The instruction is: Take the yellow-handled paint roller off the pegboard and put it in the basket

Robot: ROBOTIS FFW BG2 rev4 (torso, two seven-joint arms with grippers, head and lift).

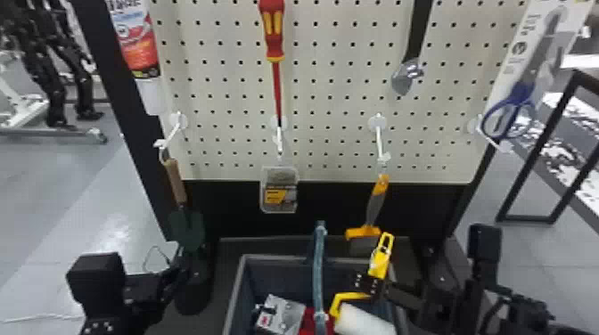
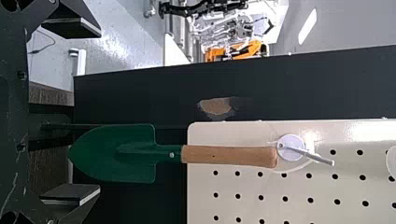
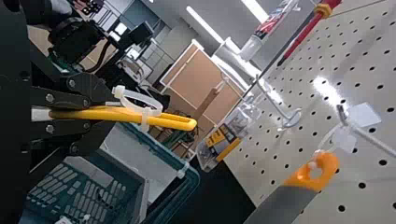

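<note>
Head view, paint roller: yellow-handled paint roller (image 1: 364, 321) over the basket (image 1: 236, 292), handle upright, yellow frame bent below the fingers, white sleeve low within the rim; whether it touches the contents appears impossible to settle from here.
Right gripper: at the basket, jaws closed on the yellow handle; gripper (image 1: 373, 285) tips pinch it from both sides.
Zip tie: white loop (image 3: 140, 100) round the handle, right wrist view.
Basket contents: grey-and-white box (image 1: 281, 312), red item (image 1: 309, 323) beside it; blue-green basket handle (image 1: 319, 267) upright.
Left gripper: gripper (image 1: 180, 265) near the trowel, jaws wide apart, gripping nothing.
Trowel: green blade, wooden grip (image 2: 229, 156), hung from a pegboard hook.
Scraper: orange-and-grey scraper (image 1: 376, 200) on its hook, behind the basket.
Clear package: package (image 1: 279, 189) on the middle hook.
</note>
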